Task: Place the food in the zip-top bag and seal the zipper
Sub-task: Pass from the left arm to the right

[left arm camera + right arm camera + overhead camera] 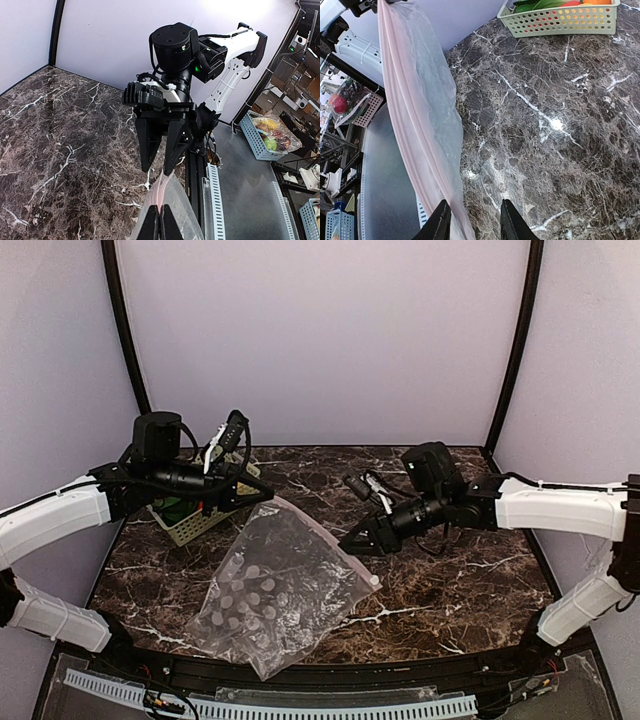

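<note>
The clear dotted zip-top bag [275, 595] hangs slanted from its upper edge down onto the marble. My left gripper [262, 496] is shut on the far end of the pink zipper [162, 192], lifting it; its tips [160, 222] pinch the strip. The right gripper [352, 543] is open at the zipper's other end. In the right wrist view the zipper [407, 110] runs down between the open jaws [476, 222], close against the left finger. The food [540, 4] lies in the pale green basket [560, 22]: green leaves, a red and an orange piece show.
The basket [200, 528] stands at the back left of the marble table [450, 590], under the left arm. Purple walls close off the back and both sides. A black rail with a white slotted strip [300, 708] runs along the near edge.
</note>
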Available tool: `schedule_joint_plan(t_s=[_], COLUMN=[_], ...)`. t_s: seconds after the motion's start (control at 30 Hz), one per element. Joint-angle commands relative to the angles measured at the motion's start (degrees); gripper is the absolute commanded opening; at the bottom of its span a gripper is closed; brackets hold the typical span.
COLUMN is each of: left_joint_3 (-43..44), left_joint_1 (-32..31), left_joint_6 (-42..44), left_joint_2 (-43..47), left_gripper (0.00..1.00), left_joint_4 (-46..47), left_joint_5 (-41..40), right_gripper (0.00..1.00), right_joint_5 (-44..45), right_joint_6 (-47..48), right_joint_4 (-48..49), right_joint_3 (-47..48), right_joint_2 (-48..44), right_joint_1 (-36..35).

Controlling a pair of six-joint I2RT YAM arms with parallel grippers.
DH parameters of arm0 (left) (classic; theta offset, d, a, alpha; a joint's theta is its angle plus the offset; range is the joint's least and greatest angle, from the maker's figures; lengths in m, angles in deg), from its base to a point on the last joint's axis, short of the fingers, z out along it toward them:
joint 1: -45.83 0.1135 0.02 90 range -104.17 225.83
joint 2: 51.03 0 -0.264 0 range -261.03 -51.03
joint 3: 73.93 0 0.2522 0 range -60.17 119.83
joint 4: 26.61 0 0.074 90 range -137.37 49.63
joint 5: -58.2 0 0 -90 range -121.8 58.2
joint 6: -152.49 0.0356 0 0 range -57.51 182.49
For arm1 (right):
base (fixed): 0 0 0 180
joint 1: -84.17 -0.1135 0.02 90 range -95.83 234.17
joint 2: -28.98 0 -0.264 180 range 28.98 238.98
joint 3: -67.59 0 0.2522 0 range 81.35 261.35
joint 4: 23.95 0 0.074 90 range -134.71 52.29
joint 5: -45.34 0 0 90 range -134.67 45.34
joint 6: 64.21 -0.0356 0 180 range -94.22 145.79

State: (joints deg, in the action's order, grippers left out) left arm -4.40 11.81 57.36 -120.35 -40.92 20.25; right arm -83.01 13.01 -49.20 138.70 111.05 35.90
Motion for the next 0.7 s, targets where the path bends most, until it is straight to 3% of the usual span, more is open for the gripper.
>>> schedule_joint_plan(t_s=[0.0, 0.23, 0.4, 0.67], left_joint_3=[0.92, 0.90, 0.90, 0.92], left_joint_1=[-0.34, -0.34, -0.34, -0.34], left_joint_6=[0.78, 0.74, 0.81, 0.94], left_joint_2=[0.22, 0.32, 0.32, 0.27], left_gripper=[0.01, 0.01, 0.01, 0.01], left_joint_4=[-1.02, -1.02, -1.09, -1.16], left_joint_5=[0.51, 0.45, 0.45, 0.25], right_gripper=[0.33, 0.32, 0.27, 0.03], right_joint_5=[-2.54, -3.65, -4.57, -4.85], right_joint_6=[-1.23, -1.24, -1.29, -1.89], right_joint_4=[5.31, 7.27, 8.38, 9.70], right_joint_3=[2.42, 5.40, 7.17, 9.10], right_joint_2=[1.82, 5.53, 7.87, 10.03], right_joint_1=[-1.26, -2.84, -3.60, -4.35])
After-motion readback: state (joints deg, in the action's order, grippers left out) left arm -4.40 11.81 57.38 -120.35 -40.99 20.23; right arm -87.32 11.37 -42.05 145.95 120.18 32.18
